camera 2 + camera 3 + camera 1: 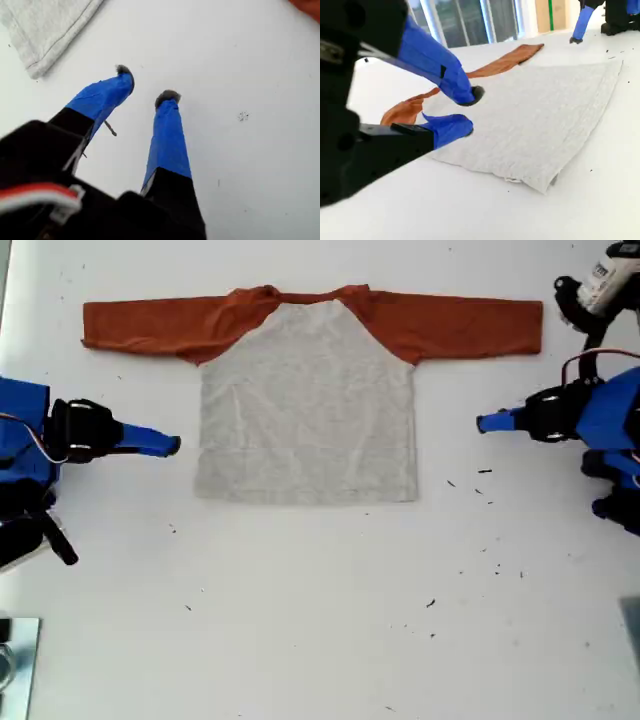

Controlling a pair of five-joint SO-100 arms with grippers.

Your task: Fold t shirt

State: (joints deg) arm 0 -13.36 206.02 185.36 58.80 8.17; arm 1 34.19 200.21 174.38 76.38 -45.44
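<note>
Both grippers are hovering open-jawed: my second gripper (465, 112) beside the shirt (305, 400), my first gripper (145, 85) over bare table (320, 620). Lying flat, sleeves spread, it is looking light and floppy; a sleeve cuff (525, 325) seems the easiest hold.

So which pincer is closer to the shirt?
My second pincer, at the exterior view's left, close beside the t shirt; my first pincer sits farther off.
</note>
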